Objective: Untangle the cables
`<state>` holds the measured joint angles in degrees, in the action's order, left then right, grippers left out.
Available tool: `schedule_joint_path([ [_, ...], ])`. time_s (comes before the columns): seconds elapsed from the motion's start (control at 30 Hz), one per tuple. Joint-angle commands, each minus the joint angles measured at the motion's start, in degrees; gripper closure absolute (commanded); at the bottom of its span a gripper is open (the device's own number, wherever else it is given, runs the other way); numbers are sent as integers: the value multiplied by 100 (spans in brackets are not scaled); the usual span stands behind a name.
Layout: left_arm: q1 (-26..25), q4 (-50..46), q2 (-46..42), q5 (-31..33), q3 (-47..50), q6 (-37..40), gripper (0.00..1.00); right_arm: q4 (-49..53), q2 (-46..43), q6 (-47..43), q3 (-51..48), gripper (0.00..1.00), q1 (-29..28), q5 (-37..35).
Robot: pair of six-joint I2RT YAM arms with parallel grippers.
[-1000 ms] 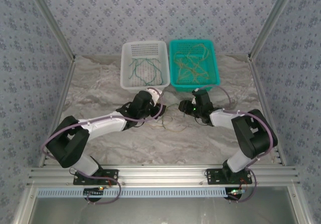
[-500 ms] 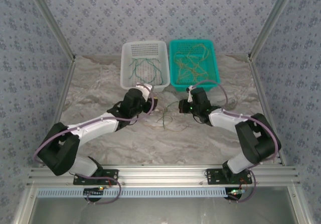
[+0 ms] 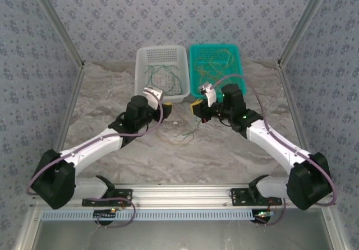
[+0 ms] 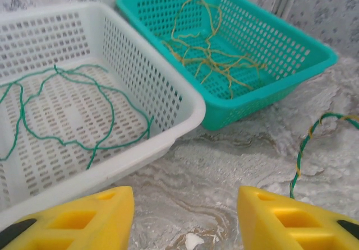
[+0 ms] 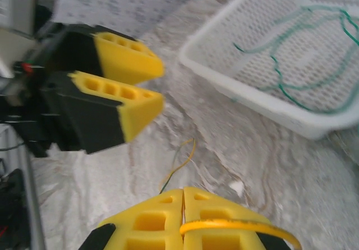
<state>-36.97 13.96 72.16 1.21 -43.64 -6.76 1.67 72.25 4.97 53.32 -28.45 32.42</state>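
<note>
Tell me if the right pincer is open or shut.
Shut. In the right wrist view the right pincer has its yellow fingers pressed together, pinching a yellow cable.

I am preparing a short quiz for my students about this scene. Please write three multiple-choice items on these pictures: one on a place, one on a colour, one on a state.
1. Relative to the teal basket, the white basket stands:
A. on its right
B. on its left
C. on top of it

2. The cables in the white basket are:
A. red
B. yellow
C. green

3. The right gripper is:
A. shut on a yellow cable
B. wide open
C. shut on a basket rim

Answers:
1 B: the top view shows them side by side, with the white one on the left.
2 C: green strands lie on its floor.
3 A: its fingers meet, with the yellow strand pinched between them.
</note>
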Motion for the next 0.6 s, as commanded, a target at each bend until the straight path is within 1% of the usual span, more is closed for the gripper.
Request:
schedule_joint_path([
  [0.0,80,98,-231,-233,33,218,47,500,-139,-387,485,100,-45,596],
  [0.07,86,139,-338,-274,95,215,47,614,-82,-308,761,100,-47,648],
  [0.2,89,365,-479,-452,293,256,46,682,-18,96,1205,100,-47,424],
  [0.33,105,437,-519,-412,401,273,46,888,-38,-250,1412,100,-39,1167],
  [0.47,112,430,-467,-507,421,332,46,1306,73,-651,1814,100,1,1518],
  [0.57,143,512,-422,-549,491,227,45,1153,164,-489,2008,100,-6,1451],
])
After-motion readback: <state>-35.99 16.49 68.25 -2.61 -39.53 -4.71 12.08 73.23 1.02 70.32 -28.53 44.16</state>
